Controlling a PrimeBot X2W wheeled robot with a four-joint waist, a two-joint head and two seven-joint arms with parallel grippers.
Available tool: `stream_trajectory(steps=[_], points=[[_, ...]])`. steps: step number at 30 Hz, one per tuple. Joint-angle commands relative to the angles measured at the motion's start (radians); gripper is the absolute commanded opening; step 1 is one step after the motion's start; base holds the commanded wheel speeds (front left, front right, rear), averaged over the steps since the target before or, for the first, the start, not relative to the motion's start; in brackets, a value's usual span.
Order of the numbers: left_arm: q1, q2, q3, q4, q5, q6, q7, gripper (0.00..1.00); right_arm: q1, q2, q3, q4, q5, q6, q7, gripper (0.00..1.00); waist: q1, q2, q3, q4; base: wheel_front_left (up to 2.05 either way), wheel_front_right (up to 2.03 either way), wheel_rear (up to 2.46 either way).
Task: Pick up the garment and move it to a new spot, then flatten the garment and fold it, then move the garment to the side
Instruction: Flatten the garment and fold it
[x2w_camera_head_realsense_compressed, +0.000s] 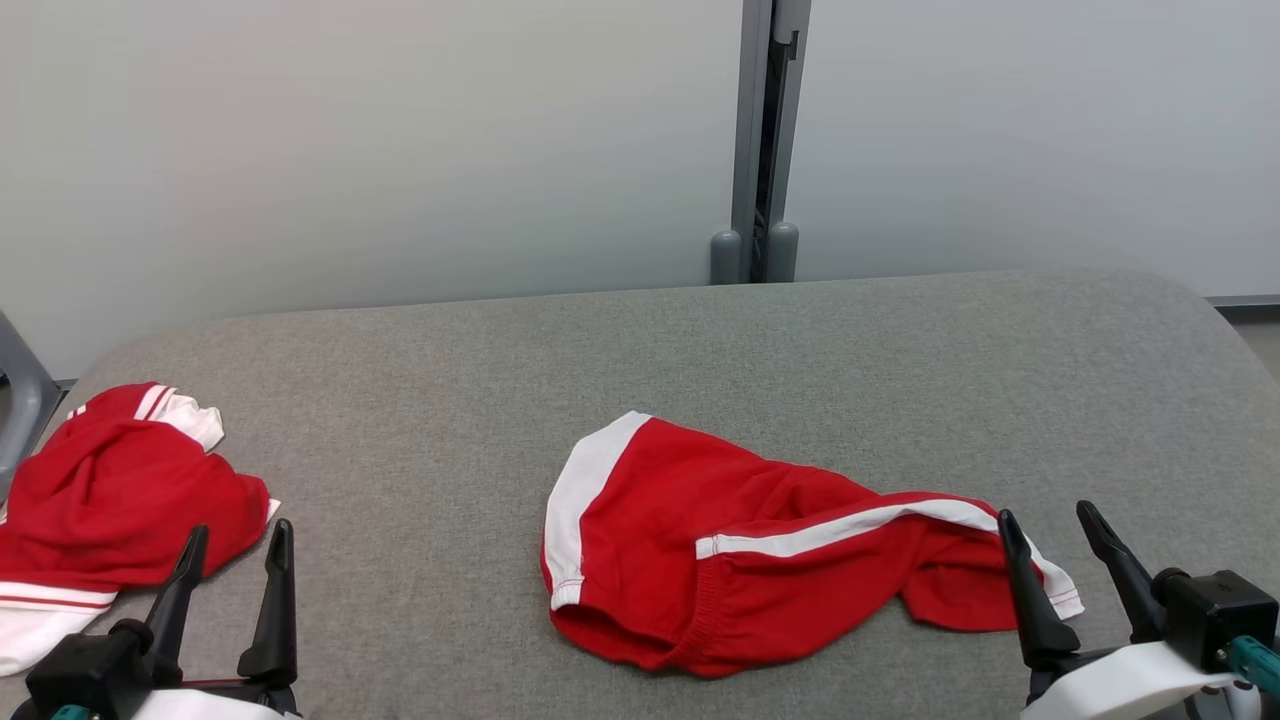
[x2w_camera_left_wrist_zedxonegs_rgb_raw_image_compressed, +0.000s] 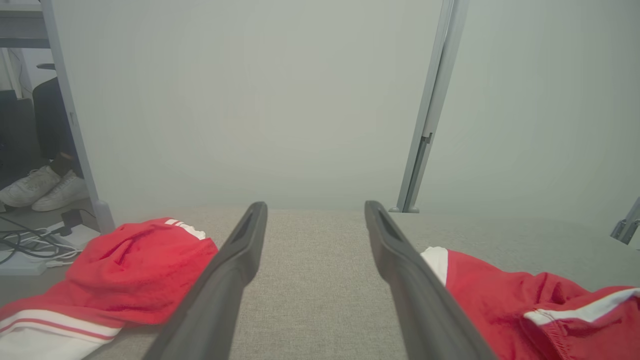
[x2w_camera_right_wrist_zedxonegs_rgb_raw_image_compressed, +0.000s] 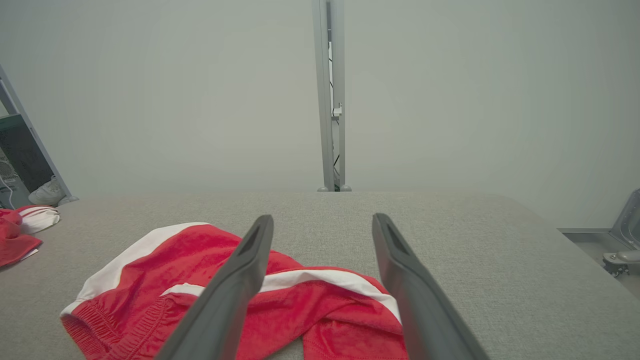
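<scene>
**Now: red shorts lie crumpled mid-table, both grippers spread**

Centrally on the grey cloth-covered table (x2w_camera_head_realsense_compressed: 700, 340), towards its near edge, lies the garment (x2w_camera_head_realsense_compressed: 720, 540): a pair of red shorts with white trim. It is rumpled rather than flat. A broad white panel curves down its left edge, and a white stripe runs from the middle out to the right end, where the fabric bunches into folds. A gathered elastic waistband shows along the near side. The right wrist view shows the same shorts (x2w_camera_right_wrist_zedxonegs_rgb_raw_image_compressed: 150, 280) low in the picture, and the left wrist view catches their left part (x2w_camera_left_wrist_zedxonegs_rgb_raw_image_compressed: 500, 300).

The right gripper (x2w_camera_head_realsense_compressed: 1045, 512) stands at the shorts' right end, fingers parted and holding nothing. Its left finger crosses the cloth's tip in the head view, and I cannot tell whether it touches. The fingers stand equally wide apart in that arm's own camera (x2w_camera_right_wrist_zedxonegs_rgb_raw_image_compressed: 322, 217).

The left gripper (x2w_camera_head_realsense_compressed: 238, 530) is also spread and empty, well apart from the shorts (x2w_camera_left_wrist_zedxonegs_rgb_raw_image_compressed: 315, 205). Just beside it, at the table's left edge, lies a second red-and-white garment (x2w_camera_head_realsense_compressed: 110, 490), heaped.

Behind the table stand pale panels joined by a grey metal post (x2w_camera_head_realsense_compressed: 765, 140). White shoes (x2w_camera_left_wrist_zedxonegs_rgb_raw_image_compressed: 45, 187) sit on the floor at the far left.
</scene>
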Motion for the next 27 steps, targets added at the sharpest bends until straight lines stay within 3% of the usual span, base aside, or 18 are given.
stream_trajectory(steps=[1, 6, 12, 22, 27], points=[[-0.013, 0.000, 0.000, 0.000, 0.002, 0.005, 0.002, 1.00, 0.002, -0.005, -0.005, 0.002, 0.006, 0.000, -0.004, 1.00, 0.0000, 0.0000, 0.000, 0.000, 0.00, 0.00, 0.00], [-0.039, -0.007, -0.024, -0.010, 0.016, 0.005, 0.015, 1.00, -0.009, -0.005, -0.003, 0.000, 0.006, 0.000, -0.005, 1.00, 0.0000, 0.0000, 0.008, 0.002, 0.00, 0.00, 0.00], [-0.125, -0.037, -0.100, -0.007, 0.037, -0.024, 0.062, 1.00, -0.023, -0.005, 0.006, -0.008, -0.003, 0.000, 0.005, 1.00, 0.0000, 0.0000, 0.037, -0.016, 0.00, 0.00, 0.00], [-0.314, -0.167, -0.281, 0.110, 0.016, -0.133, 0.213, 1.00, -0.064, -0.005, 0.015, -0.021, -0.004, 0.000, 0.002, 1.00, 0.0000, 0.0000, 0.140, -0.116, 0.00, 0.00, 0.00], [-0.392, -0.205, -0.318, 0.219, -0.022, -0.180, 0.302, 1.00, -0.089, -0.005, 0.021, -0.016, 0.007, 0.000, -0.013, 1.00, 0.0000, 0.0000, 0.201, -0.164, 0.00, 0.00, 0.00]])
